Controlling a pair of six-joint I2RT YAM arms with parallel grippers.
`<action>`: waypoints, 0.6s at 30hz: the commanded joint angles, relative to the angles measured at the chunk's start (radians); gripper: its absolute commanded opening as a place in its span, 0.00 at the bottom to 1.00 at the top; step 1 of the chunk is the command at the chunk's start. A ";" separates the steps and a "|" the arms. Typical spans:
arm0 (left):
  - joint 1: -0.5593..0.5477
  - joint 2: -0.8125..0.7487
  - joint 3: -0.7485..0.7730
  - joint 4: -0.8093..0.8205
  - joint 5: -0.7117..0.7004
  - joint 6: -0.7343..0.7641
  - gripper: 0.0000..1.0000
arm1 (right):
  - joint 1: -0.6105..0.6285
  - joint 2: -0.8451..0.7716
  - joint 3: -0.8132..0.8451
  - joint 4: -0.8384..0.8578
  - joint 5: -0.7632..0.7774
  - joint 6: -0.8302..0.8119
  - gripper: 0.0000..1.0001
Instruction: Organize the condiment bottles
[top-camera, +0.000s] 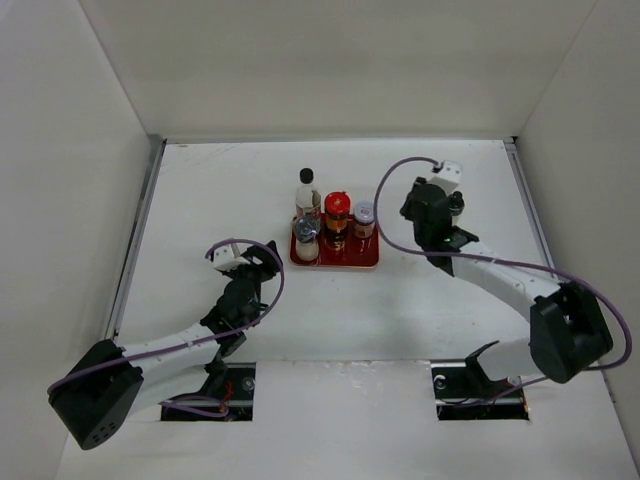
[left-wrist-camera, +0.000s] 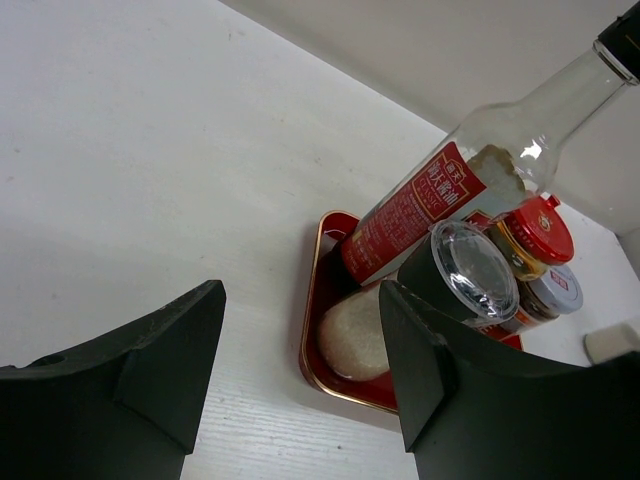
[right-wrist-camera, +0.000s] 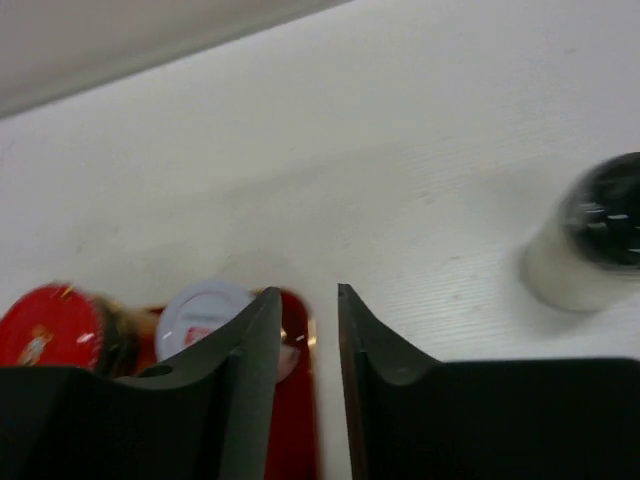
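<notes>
A red tray (top-camera: 335, 262) sits mid-table and holds a tall clear bottle with a black cap and red label (top-camera: 306, 190), a red-capped jar (top-camera: 337, 213), a white-lidded jar (top-camera: 364, 217) and a clear-lidded shaker (top-camera: 306, 240). My left gripper (top-camera: 262, 258) is open just left of the tray. In the left wrist view its open gripper (left-wrist-camera: 300, 300) frames the tray's corner (left-wrist-camera: 325, 300) and the shaker (left-wrist-camera: 470, 270), touching nothing. My right gripper (top-camera: 420, 215) hovers right of the tray, narrowly open and empty (right-wrist-camera: 307, 292). A black-capped white shaker (right-wrist-camera: 590, 235) stands on the table (top-camera: 457, 205) beside it.
White walls enclose the table on three sides. The right arm's purple cable (top-camera: 385, 185) loops above the table beside the tray. Both arm bases sit at the near edge.
</notes>
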 joint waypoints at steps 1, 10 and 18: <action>-0.009 -0.015 0.015 0.049 0.009 -0.011 0.61 | -0.100 -0.086 -0.037 -0.029 0.138 0.003 0.33; -0.008 0.014 0.019 0.049 0.009 -0.013 0.61 | -0.270 -0.003 0.039 -0.162 0.116 -0.062 1.00; -0.009 0.005 0.018 0.049 0.009 -0.013 0.61 | -0.341 0.104 0.073 -0.084 0.009 -0.060 0.99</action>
